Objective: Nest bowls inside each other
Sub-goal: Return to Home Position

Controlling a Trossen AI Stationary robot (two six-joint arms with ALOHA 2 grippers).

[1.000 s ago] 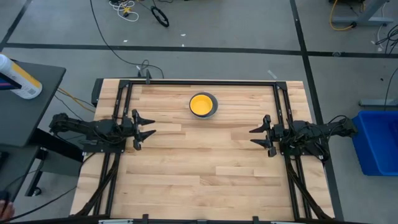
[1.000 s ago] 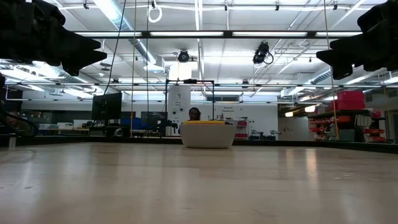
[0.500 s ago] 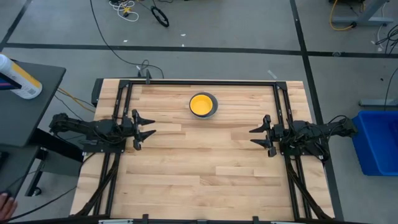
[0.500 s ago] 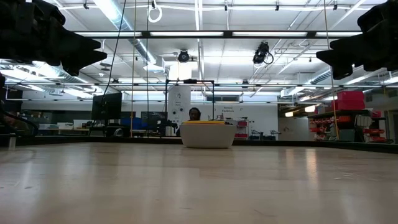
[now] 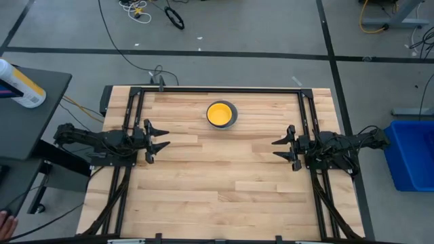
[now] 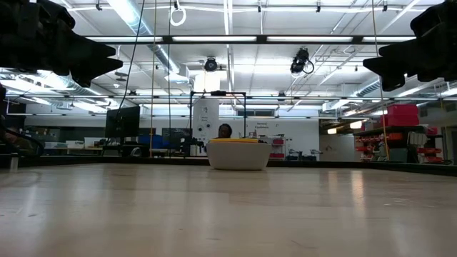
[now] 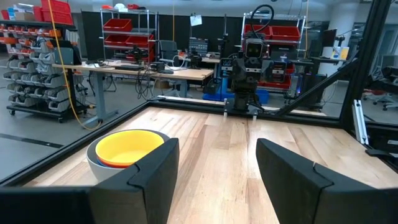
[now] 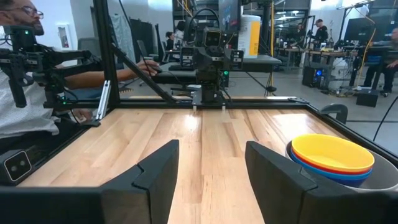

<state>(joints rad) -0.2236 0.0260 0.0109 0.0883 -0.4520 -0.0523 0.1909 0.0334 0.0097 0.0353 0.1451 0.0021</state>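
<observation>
The bowls stand as one nested stack [image 5: 222, 114] on the table's far middle: yellow on top, red and blue rims under it, the grey bowl [image 8: 379, 180] outermost, resting on its base. The stack also shows in the low view [image 6: 238, 153] and the left wrist view [image 7: 127, 154]. My left gripper [image 5: 161, 139] hovers open at the table's left edge, pointing level toward the middle. My right gripper [image 5: 279, 148] hovers open at the right edge, facing it. Neither touches anything.
The wooden tabletop [image 5: 217, 176] lies inside a black frame [image 5: 217, 90]. A person sits beyond the left edge [image 8: 25, 93]. A blue bin [image 5: 410, 152] stands off the table's right side, and a side table with a bottle [image 5: 20, 85] off its left.
</observation>
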